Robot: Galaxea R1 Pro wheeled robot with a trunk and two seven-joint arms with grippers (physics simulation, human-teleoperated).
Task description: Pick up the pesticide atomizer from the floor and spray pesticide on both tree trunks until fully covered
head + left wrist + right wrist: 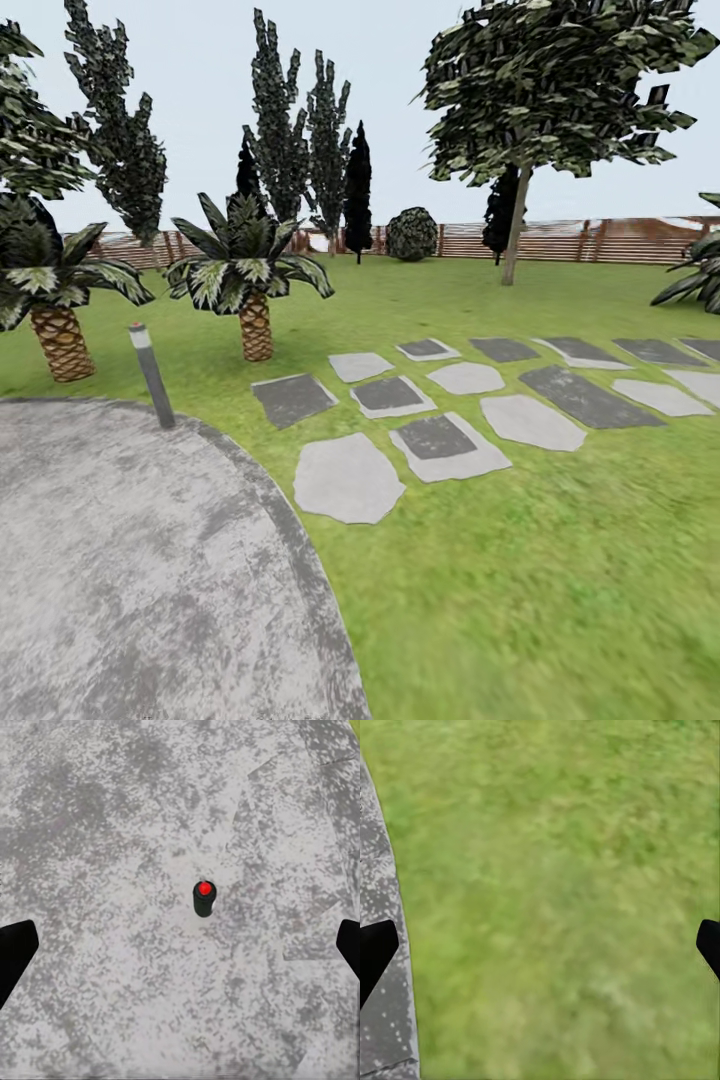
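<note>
The pesticide atomizer, a small dark bottle with a red top, stands upright on the mottled grey stone floor. My left gripper hangs above it and is open, its dark fingertips spread wide on either side with the bottle ahead of the gap. My right gripper is open over grass, beside the paving's edge. In the head view the floor curves at the lower left. A tree with a pale trunk stands far off at the right, near the fence.
Flat grey stepping stones cross the lawn ahead. Two short palms and a slanted bollard lamp stand by the paving's far edge. A brown slat fence, dark slim trees and a round bush line the back.
</note>
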